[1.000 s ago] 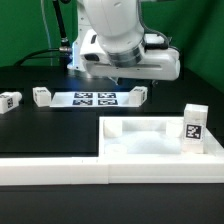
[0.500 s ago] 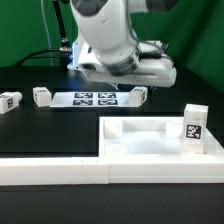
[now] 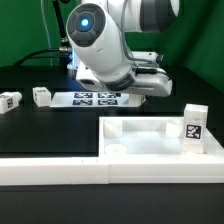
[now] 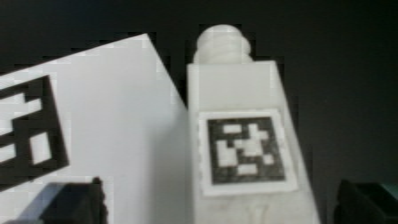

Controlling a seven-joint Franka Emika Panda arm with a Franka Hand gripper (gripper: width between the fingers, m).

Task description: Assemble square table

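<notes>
The square tabletop [image 3: 150, 143] is a white slab with a raised rim, lying in the corner of the L-shaped barrier wall [image 3: 60, 168]. One tagged leg [image 3: 193, 126] stands at its right edge. Two more legs [image 3: 41, 96] [image 3: 10, 100] lie at the exterior view's left. In the wrist view a fourth white leg [image 4: 240, 140] with a square tag lies beside the marker board [image 4: 80, 110]. My gripper [image 4: 217, 205] is open, with one dark fingertip [image 4: 71, 203] on each side of that leg and apart from it. In the exterior view the arm [image 3: 105, 50] hides the fingers.
The marker board [image 3: 92, 98] lies flat on the black table behind the tabletop. A green backdrop stands behind the arm. The barrier wall runs along the front and up the exterior view's right.
The arm has turned, and the hand has come lower over the right end of the marker board. No part has moved.
</notes>
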